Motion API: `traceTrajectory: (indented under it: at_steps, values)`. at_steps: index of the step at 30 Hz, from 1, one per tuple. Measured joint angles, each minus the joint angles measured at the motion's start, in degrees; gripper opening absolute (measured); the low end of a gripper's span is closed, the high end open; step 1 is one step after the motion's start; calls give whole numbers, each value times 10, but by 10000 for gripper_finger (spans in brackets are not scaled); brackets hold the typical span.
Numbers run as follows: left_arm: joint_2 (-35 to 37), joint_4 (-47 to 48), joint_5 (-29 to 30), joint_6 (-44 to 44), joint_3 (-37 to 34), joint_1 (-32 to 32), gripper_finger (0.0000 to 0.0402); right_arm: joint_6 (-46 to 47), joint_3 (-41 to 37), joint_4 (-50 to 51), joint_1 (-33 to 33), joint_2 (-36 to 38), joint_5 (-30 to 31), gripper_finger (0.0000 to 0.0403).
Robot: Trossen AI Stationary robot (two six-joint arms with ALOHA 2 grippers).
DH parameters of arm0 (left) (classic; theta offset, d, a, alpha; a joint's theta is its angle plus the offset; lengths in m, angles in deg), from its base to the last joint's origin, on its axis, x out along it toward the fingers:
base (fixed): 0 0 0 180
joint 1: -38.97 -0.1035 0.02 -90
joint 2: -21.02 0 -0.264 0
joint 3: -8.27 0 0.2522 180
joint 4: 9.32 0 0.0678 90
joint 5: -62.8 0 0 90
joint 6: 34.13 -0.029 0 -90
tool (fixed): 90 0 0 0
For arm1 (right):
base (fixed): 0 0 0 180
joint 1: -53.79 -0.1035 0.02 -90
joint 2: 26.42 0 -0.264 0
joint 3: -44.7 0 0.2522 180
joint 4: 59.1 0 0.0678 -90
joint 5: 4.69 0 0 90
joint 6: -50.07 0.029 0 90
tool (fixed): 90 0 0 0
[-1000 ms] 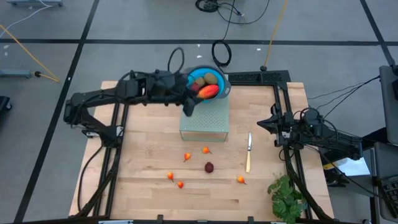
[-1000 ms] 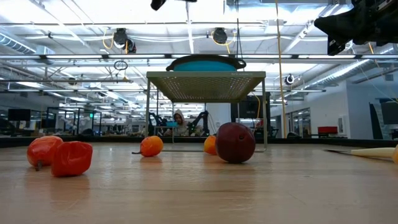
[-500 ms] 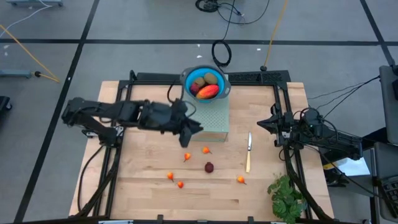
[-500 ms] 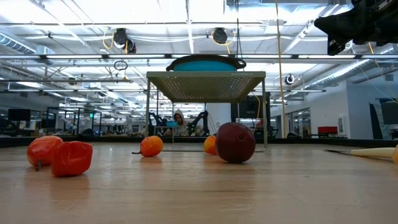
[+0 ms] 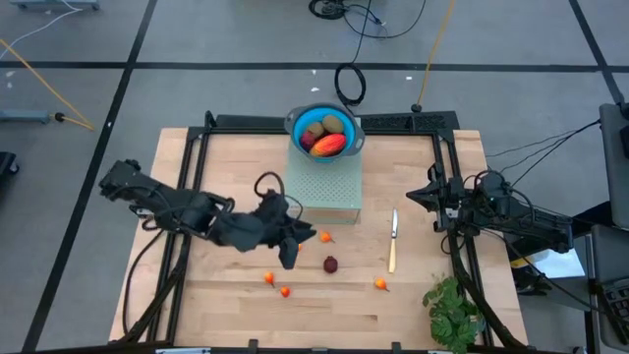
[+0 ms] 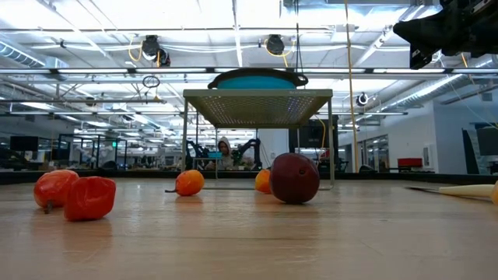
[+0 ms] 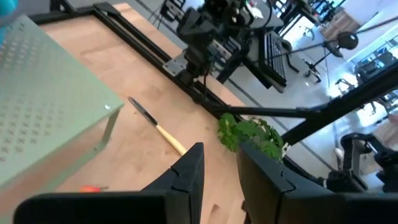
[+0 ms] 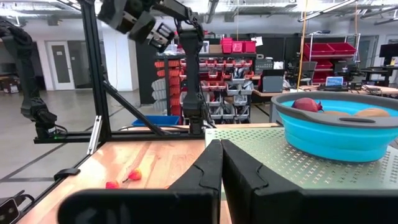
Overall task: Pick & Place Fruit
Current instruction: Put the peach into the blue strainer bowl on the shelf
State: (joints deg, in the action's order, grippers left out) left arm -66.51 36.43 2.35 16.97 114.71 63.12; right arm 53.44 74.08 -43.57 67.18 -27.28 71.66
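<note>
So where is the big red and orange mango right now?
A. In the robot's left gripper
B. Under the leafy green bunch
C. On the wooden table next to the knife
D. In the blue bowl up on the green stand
D. The mango lies in the blue bowl on the green stand, beside two brown fruits, far from the knife and the leafy bunch.

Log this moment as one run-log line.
left gripper: empty, above table fruit | right gripper: shut, parked | bowl: holds mango

Grey taped floor (image 5: 79,59), red-binned shelving (image 8: 230,68) behind.
</note>
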Motion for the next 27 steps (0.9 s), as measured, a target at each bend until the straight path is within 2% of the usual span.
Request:
traceTrajectory:
  at_steps: [9,18,27]
  values:
    - [-14,14,5,52,0,22,92,0,0,0,0,0,0,0]
    - [-14,108,25,132,0,30,92,0,0,0,0,0,0,0]
    - [-14,199,26,143,0,31,92,0,0,0,0,0,0,0]
